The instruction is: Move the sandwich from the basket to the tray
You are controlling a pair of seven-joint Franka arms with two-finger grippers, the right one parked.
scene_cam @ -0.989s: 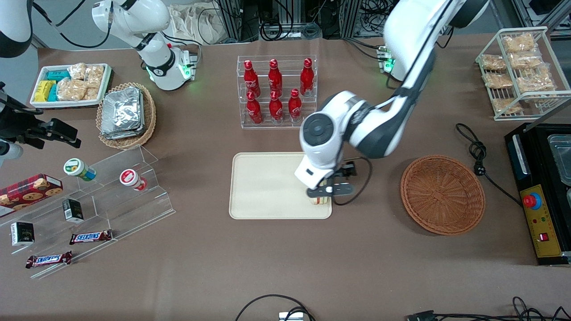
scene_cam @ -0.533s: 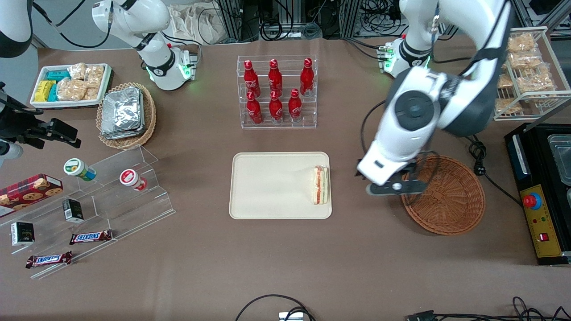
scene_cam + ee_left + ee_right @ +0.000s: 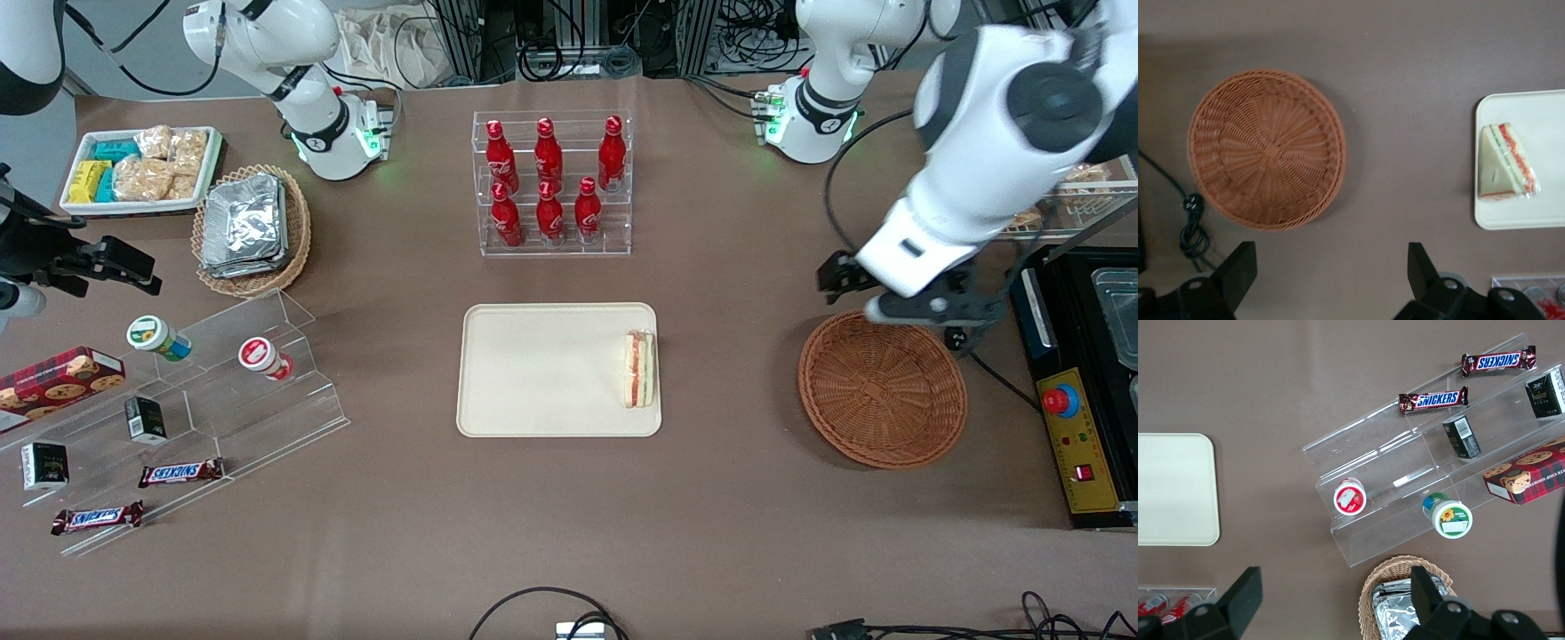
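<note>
The sandwich (image 3: 640, 370) lies on the cream tray (image 3: 533, 373), at the tray's edge nearest the basket, cut edge with orange-red filling showing; it also shows in the left wrist view (image 3: 1505, 162) on the tray (image 3: 1545, 127). The reddish-brown wicker basket (image 3: 882, 388) sits empty on the table toward the working arm's end; in the left wrist view the basket (image 3: 1266, 149) is empty too. My left gripper (image 3: 920, 307) hangs high above the basket's rim farthest from the front camera. Its fingers (image 3: 1238, 270) are wide apart with nothing between them.
A clear rack of red bottles (image 3: 551, 182) stands farther from the front camera than the tray. A black appliance with a red button (image 3: 1076, 391) and a black cable (image 3: 947, 298) lie beside the basket. A wire rack of snack bags (image 3: 1036, 142) stands near the working arm's base.
The gripper let go of the sandwich on the tray, then rose and swung away over the basket toward the working arm's end. The sandwich has stayed put on the tray.
</note>
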